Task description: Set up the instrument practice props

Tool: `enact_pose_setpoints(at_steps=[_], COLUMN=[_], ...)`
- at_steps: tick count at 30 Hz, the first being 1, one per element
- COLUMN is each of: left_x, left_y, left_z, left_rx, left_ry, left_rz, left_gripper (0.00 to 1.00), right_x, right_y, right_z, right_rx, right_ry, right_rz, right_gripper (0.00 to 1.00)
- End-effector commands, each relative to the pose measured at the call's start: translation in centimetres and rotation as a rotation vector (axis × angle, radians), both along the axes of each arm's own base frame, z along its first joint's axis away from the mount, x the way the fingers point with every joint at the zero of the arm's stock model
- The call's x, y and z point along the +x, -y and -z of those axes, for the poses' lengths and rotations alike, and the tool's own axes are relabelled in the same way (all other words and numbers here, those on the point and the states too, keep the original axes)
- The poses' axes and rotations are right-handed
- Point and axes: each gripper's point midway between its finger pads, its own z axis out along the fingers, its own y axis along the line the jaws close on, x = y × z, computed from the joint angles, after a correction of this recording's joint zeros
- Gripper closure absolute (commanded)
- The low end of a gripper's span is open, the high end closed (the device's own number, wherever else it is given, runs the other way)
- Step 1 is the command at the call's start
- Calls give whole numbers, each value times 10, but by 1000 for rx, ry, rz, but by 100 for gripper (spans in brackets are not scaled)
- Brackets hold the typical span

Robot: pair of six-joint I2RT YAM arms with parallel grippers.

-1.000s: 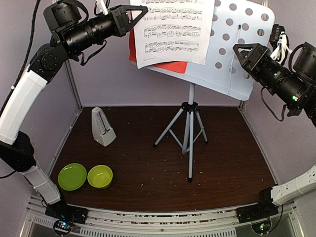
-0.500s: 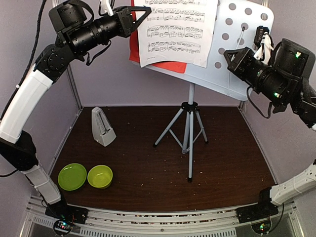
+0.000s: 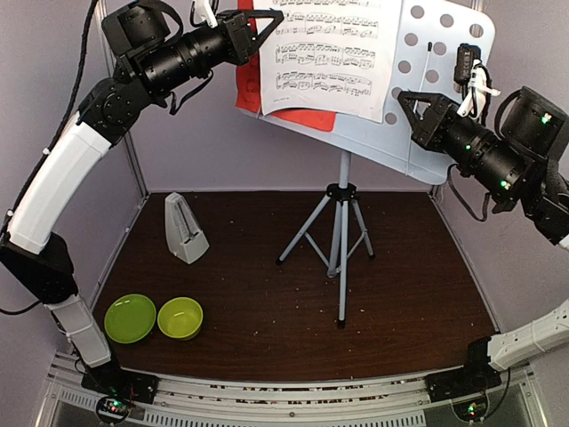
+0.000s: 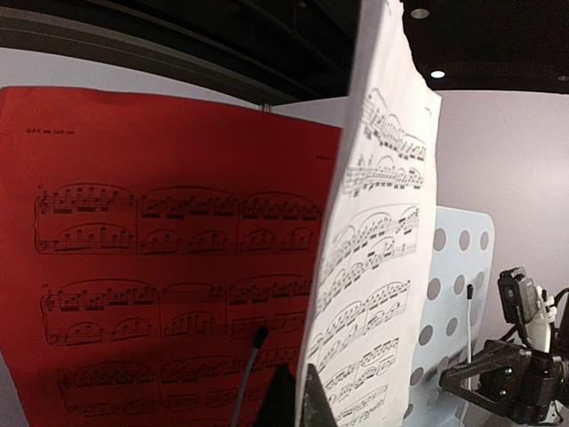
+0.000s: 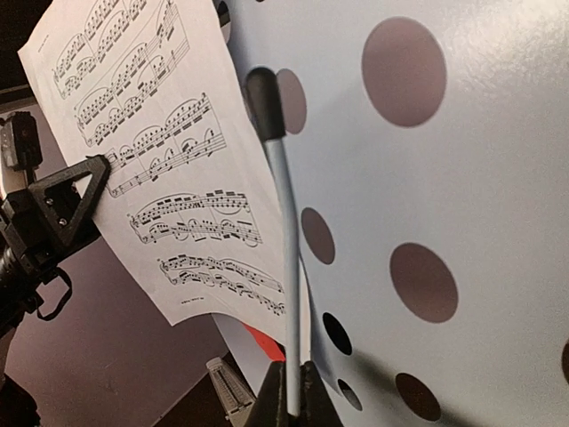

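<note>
The grey-white music stand stands on its tripod at the back, its perforated desk facing me. My left gripper is shut on the left edge of the white music sheet, holding it in front of the desk. My left gripper's fingertips pinch the white music sheet edge-on. The red music sheet rests on the desk behind it. My right gripper is shut on the stand's thin grey page-holder rod, which has a black tip. The whitish metronome stands on the table at left.
A green plate and a lime-green bowl sit near the front left. The tripod legs spread over the middle of the brown table. Purple walls close in the back and both sides. A second page-holder rod lies against the red sheet.
My right gripper moved left to the desk and shut on the page-holder rod. My left arm carried the white sheet a little to the right.
</note>
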Motion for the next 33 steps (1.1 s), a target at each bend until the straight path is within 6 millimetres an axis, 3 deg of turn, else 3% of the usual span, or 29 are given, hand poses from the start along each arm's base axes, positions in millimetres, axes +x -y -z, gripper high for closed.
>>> enact_pose_setpoints(at_steps=[1,19,33], left_x=[-16,-33,-50], left_y=[5,59,94], left_z=[-24,-15,9], left_rx=[-78,-113,-53], left_ry=[78,141,144], left_rz=[87,314,401], left_gripper=[100,100,100], right_x=[-14,-22,-24], right_y=[3,-2,0], right_z=[-18,-10,-9], right_rx=[-71,-151,-147], right_ry=[140,203,213], right_rz=[-43,-101,-120], right_gripper=[100,100,100])
